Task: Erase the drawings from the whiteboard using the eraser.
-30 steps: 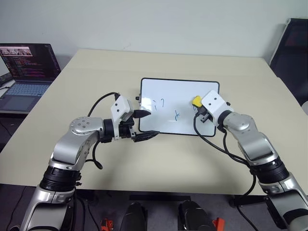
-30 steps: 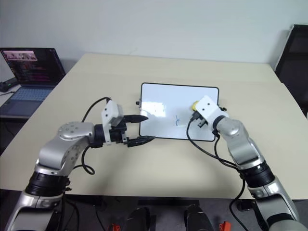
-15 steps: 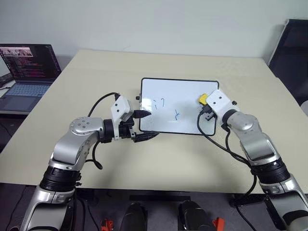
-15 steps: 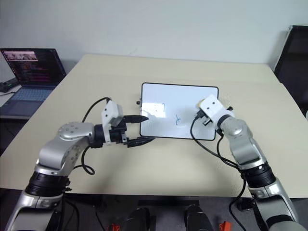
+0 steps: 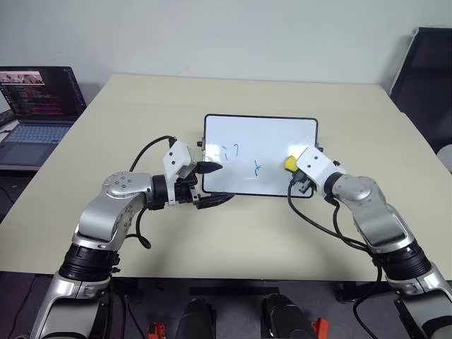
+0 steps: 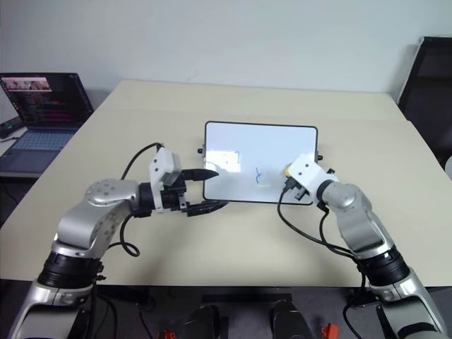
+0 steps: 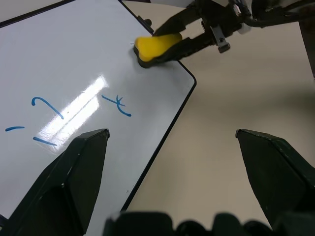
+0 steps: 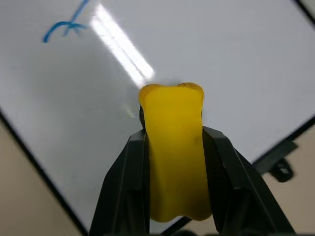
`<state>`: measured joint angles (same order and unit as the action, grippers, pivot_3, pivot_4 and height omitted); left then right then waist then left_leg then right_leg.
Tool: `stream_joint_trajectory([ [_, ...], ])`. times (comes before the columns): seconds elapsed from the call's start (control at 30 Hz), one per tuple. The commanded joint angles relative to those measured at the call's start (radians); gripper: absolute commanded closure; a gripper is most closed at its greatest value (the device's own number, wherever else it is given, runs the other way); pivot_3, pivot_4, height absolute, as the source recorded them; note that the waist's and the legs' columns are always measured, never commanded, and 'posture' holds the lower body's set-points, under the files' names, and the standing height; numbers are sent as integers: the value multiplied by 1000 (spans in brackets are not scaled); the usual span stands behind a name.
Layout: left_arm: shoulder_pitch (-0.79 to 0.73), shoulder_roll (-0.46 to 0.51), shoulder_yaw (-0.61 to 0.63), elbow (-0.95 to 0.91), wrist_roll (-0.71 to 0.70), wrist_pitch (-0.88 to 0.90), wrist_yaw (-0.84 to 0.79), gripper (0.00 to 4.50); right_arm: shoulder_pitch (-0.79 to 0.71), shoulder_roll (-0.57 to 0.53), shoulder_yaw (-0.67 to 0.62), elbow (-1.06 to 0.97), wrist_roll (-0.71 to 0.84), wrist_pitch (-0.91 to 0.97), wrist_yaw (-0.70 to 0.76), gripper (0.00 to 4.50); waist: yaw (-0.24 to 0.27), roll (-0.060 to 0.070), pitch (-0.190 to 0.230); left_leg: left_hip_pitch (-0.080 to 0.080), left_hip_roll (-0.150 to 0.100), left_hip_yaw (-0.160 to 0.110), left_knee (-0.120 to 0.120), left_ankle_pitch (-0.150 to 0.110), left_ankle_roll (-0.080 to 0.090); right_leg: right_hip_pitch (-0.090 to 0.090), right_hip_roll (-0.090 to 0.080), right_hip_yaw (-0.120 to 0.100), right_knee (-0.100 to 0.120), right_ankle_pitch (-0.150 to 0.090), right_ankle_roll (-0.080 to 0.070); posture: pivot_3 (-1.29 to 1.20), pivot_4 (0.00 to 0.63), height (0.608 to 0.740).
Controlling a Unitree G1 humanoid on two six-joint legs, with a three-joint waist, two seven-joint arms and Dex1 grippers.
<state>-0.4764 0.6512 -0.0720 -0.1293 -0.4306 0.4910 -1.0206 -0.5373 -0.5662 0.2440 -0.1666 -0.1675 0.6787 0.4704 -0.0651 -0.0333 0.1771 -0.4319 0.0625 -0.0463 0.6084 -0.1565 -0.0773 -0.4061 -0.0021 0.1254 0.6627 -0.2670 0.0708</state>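
Here the right gripper point(image 5: 291, 168), clamped on the eraser point(image 5: 289, 164) near the whiteboard's point(image 5: 268, 134) right near corner, has the nearest drawings point(image 5: 258, 169) just to its left, while the left gripper point(image 5: 215, 185) stands open.

Glossy smooth whiteboard point(image 5: 260, 141); matt yellow eraser point(image 8: 174, 147)

laptop point(image 5: 32, 106) cut off at left edge, whiteboard point(image 5: 260, 141) corner behind right gripper point(image 5: 295, 171)
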Motion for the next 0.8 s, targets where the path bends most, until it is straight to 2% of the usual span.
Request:
stream_joint_trajectory([
  [0.03, -9, -4, 19, -33, -14, -15, -7, 0, 5, -2, -19, 11, -10, 16, 0, 3381, 0, 0, 0, 0, 0, 0, 0, 0, 0, 0, 0, 0, 0, 0, 0, 0, 150, 740],
  [0.3, -12, -4, 19, -36, -17, -10, -3, 0, 29, 11, 52, -65, 27, 48, 117, 3382, -6, 0, 0, 0, 0, 0, -2, 0, 0, 0, 0, -1, 1, 0, 0, 0, 150, 740],
  [0.43, -11, -4, 20, -41, -18, -7, 0, 0, -32, 65, 16, 13, -32, -23, -13, 3383, -19, 0, 0, 0, 0, -1, -4, 0, 0, -1, 1, -1, 1, 0, 0, 0, 150, 740],
  [0.57, -8, -3, 22, -45, -18, -4, 2, 0, -57, 64, -7, 63, -59, -61, -60, 3383, -19, 0, 0, 0, 0, 0, -3, 0, 0, -1, 1, -1, 1, 0, 0, 0, 150, 740],
  [0.8, -5, -5, 25, -49, -18, -2, 11, 0, -8, 35, 14, 29, -35, -22, 37, 3383, -17, 0, 0, 0, 0, -1, -3, 0, 0, 0, 0, -1, 1, 0, 0, 0, 150, 740],
])
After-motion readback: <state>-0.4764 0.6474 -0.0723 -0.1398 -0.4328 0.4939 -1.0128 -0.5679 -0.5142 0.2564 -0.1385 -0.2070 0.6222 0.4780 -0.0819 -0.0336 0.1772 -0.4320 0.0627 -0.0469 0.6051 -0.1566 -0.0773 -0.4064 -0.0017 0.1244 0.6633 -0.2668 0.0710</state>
